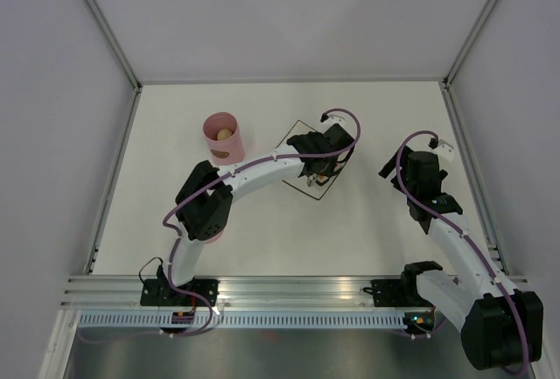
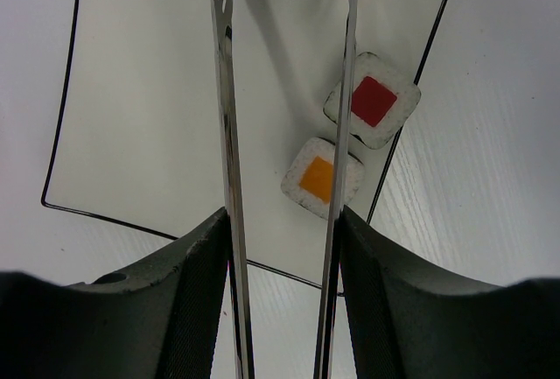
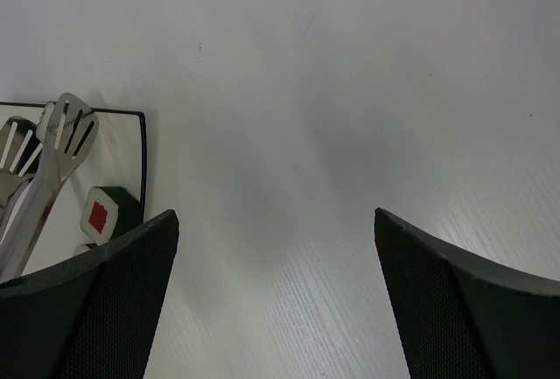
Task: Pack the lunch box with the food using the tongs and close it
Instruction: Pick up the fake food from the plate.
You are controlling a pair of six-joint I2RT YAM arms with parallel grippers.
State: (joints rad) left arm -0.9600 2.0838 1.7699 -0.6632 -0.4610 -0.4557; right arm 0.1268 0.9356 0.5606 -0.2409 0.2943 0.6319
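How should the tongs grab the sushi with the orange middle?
Take the orange-centred roll by its dark wrapped sides, lowering the tongs from above, one tip each side. It lies flat on the plate, coloured face up, so only its sides offer opposite faces.

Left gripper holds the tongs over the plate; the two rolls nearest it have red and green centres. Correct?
Not quite. The left gripper does hold the tongs over the plate, but the two nearest are a red-centred roll and an orange-centred roll; neither is green. The left wrist view shows it.
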